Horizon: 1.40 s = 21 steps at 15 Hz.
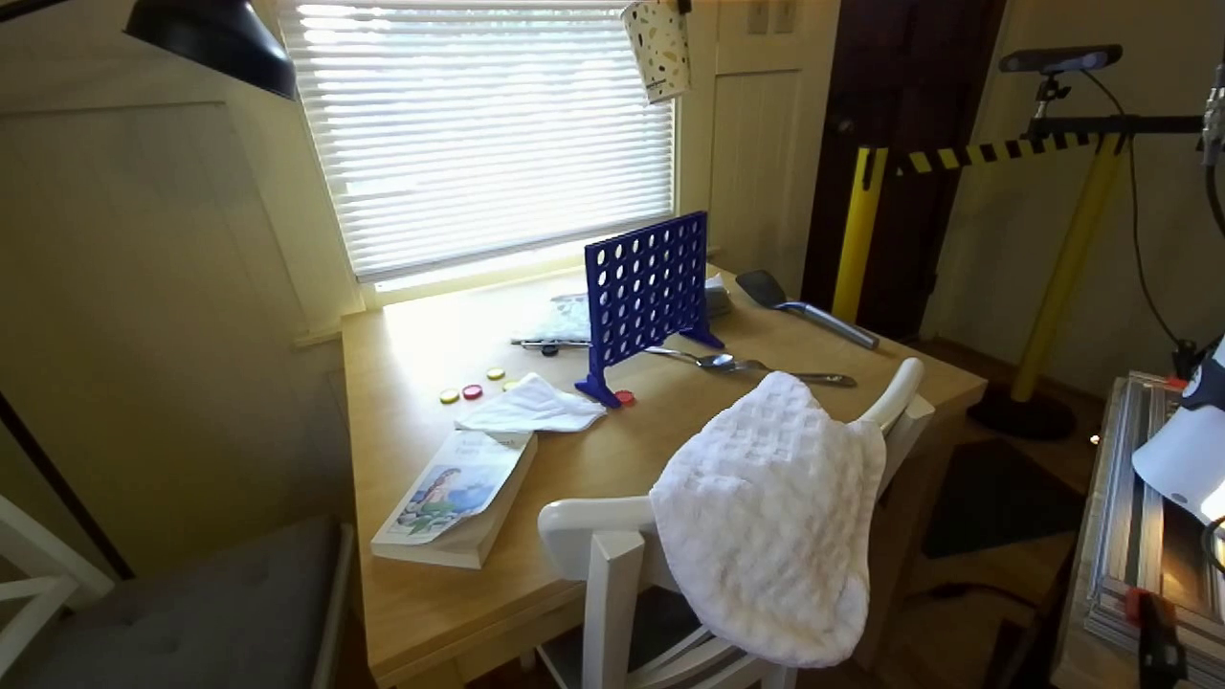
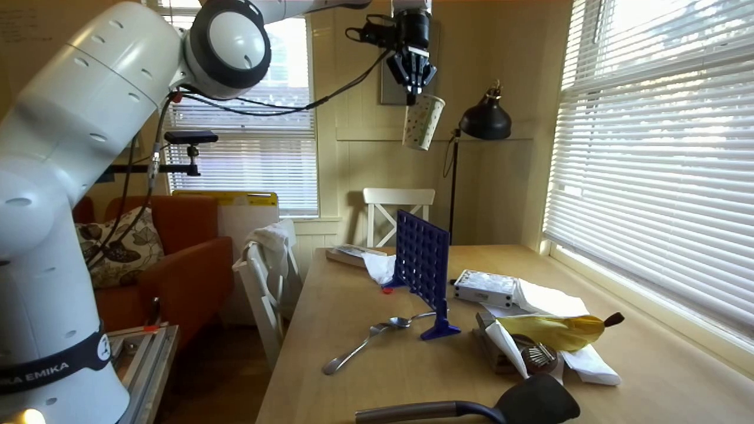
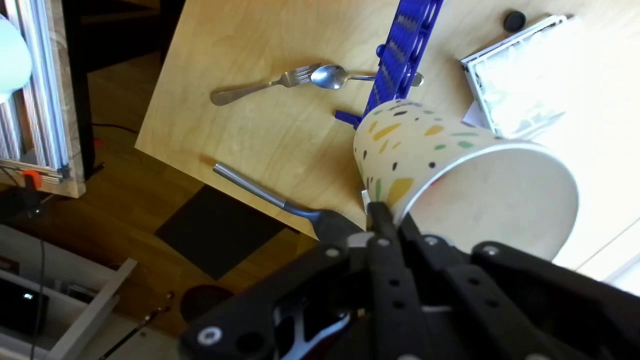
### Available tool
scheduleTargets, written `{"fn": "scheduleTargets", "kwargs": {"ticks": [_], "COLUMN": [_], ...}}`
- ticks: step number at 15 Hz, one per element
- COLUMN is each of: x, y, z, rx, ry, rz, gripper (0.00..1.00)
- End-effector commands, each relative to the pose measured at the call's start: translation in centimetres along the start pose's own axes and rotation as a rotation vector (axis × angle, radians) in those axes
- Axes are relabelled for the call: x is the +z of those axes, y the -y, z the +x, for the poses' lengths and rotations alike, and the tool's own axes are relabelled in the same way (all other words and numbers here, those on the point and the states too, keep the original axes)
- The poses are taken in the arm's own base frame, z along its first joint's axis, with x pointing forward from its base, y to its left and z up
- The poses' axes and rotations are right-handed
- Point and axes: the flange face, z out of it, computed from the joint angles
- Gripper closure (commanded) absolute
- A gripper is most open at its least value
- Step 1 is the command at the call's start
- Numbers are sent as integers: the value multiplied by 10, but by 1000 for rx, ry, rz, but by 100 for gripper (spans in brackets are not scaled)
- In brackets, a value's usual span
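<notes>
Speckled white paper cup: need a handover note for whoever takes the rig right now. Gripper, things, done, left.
Black two-finger gripper: shut on the rim of the white paper-looking cup with coloured flecks.
Position: tilted, mouth upward, in the air above the light wooden table.
Around: upright blue plastic game grid standing on the table; silver metal fork and silver metal spoon near it; black spatula with grey handle also on the table.
Done: cup pinched at the rim and aloft.
Left: cup not yet set down or released.
</notes>
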Motion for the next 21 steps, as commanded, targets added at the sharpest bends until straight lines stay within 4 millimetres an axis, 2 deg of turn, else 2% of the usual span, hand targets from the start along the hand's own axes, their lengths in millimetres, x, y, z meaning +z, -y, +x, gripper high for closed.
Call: {"fn": "scheduleTargets", "kwargs": {"ticks": [1, 3, 4, 6, 10, 15, 17, 20, 21], "x": [0, 0, 0, -4, -12, -1, 11, 34, 23], "y": [0, 0, -2, -4, -21, -53, -57, -57, -59], "z": [1, 0, 3, 29, 113, 220, 248, 267, 266], "rx": [2, 4, -72, -154, -245, -241, -258, -221, -235], "ry": [0, 2, -13, -29, -26, 34, 54, 85, 50], "rz": [0, 0, -8, 2, 16, -9, -11, -64, -39], "gripper": [96, 99, 99, 99, 99, 99, 99, 99, 99]}}
